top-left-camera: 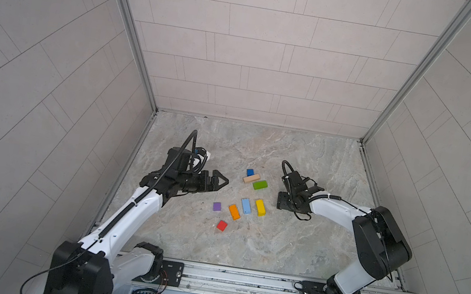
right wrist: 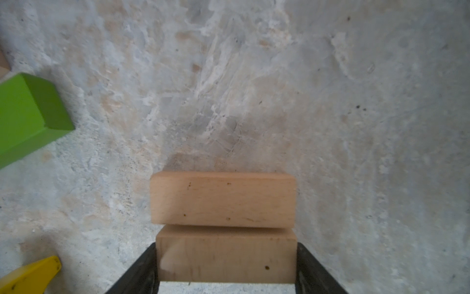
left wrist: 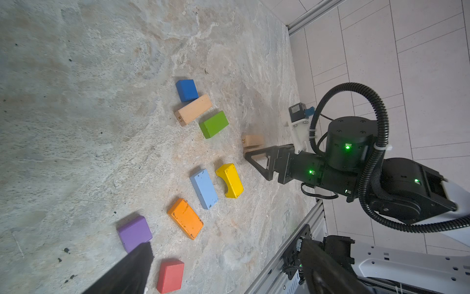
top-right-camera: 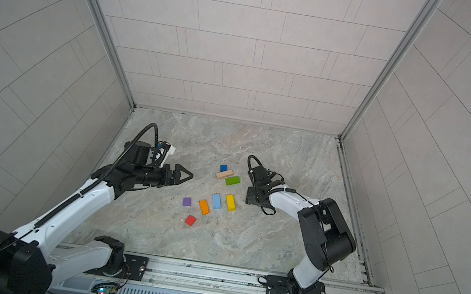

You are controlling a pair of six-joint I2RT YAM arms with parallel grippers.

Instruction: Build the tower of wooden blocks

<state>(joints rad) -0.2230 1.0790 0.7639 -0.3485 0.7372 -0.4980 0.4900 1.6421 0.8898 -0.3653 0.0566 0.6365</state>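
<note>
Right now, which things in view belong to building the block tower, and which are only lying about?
For the tower: dark-blue cube, purple cube, red cube, green bar, orange bar, light-blue bar, yellow arched block, loose tan bar, gripped tan bar, adjoining tan bar.
Not for it: marbled tabletop, aluminium rail, tiled walls.

Just a grey-beige marble-look tabletop, boxed in by pale tiled walls, with a silver aluminium rail up front.

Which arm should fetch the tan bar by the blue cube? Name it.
Left. The left gripper is open, empty, facing the loose tan bar; the right gripper clamps a second tan bar.
</note>
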